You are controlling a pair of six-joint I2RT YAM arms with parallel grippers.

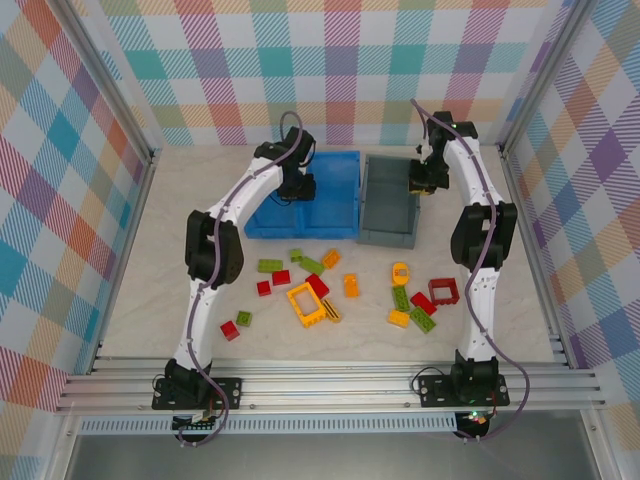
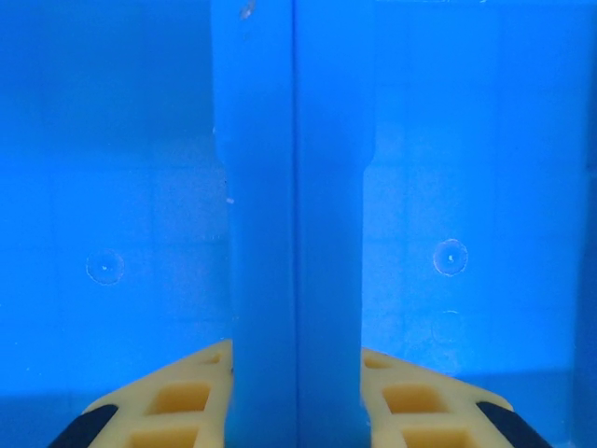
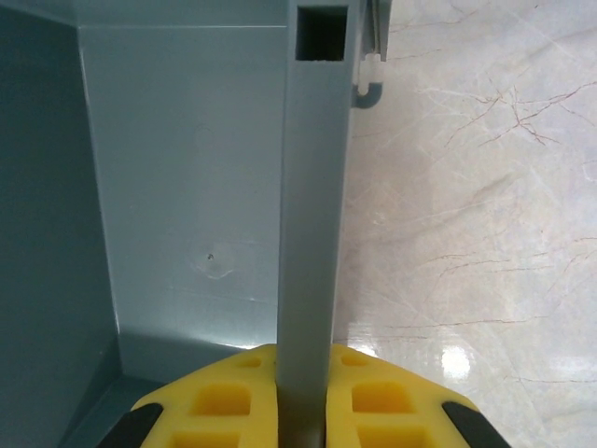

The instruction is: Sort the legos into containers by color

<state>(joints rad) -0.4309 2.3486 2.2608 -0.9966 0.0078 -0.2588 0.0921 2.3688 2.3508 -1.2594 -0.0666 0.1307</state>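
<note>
The blue bin (image 1: 335,190) stands at the back with its two compartments bare. My left gripper (image 1: 297,190) is shut on its middle divider (image 2: 294,233), one yellow finger (image 2: 177,406) on each side. The dark grey bin (image 1: 385,205) sits right of the blue one. My right gripper (image 1: 420,183) is shut on the grey bin's right wall (image 3: 312,187), with the wall running up between the fingers (image 3: 219,401). The legos lie loose on the table in front of the bins: a yellow window frame (image 1: 305,304), a red frame (image 1: 443,291), green (image 1: 270,265), red (image 1: 281,277) and orange (image 1: 351,285) bricks.
The marble-patterned table (image 3: 466,233) shows right of the grey bin. Metal posts (image 1: 150,160) and checkered walls enclose the table. A rail (image 1: 330,375) runs along the near edge by the arm bases.
</note>
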